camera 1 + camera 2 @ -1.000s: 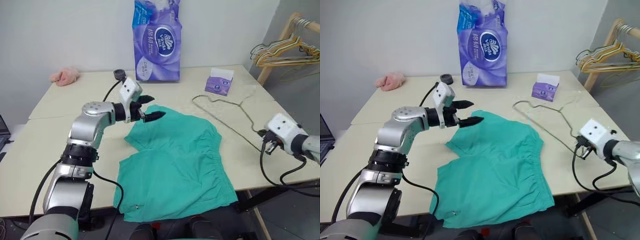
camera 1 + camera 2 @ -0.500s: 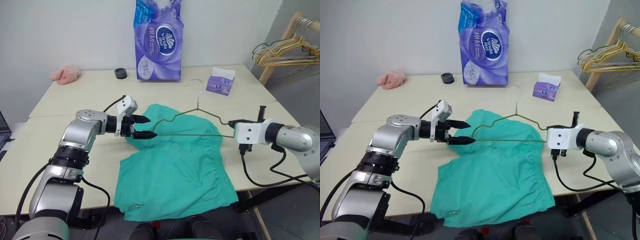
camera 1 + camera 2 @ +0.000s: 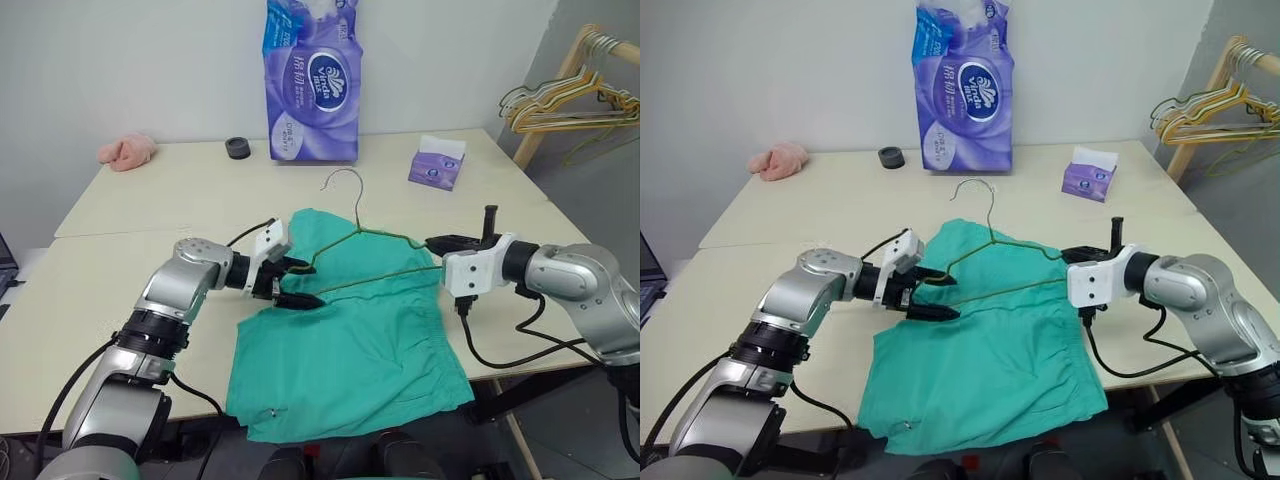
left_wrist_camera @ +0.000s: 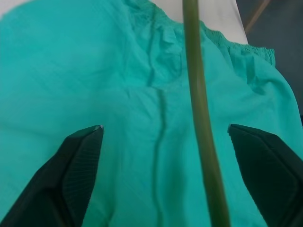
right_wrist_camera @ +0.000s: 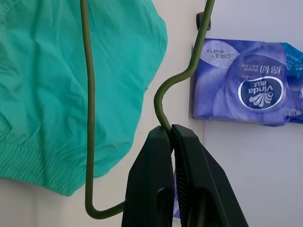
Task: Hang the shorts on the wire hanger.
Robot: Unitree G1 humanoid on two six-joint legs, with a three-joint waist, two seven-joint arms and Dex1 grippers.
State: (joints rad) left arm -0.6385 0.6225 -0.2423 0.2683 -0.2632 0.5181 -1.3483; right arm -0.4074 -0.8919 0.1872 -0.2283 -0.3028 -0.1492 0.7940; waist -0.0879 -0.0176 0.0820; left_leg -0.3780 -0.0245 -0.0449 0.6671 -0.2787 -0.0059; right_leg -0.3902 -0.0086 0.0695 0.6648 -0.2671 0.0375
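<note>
Here the right gripper (image 3: 1077, 254) pinches the thin olive-grey wire hanger (image 3: 992, 262) above the teal-green fabric shorts (image 3: 985, 350) spread on the beige table (image 3: 790, 200). The left gripper (image 3: 932, 292) stands wide around the hanger's far corner; a purple tissue pack (image 3: 964, 85) stands behind.

We see teal shorts (image 3: 350, 340) of soft matt cloth with a puckered elastic waistband, a thin dull olive metal wire hanger (image 3: 375, 255), matt black ribbed plastic fingers (image 4: 78, 163), a glossy purple plastic tissue pack (image 3: 313, 80), a smooth matt beige table (image 3: 150, 200)
</note>
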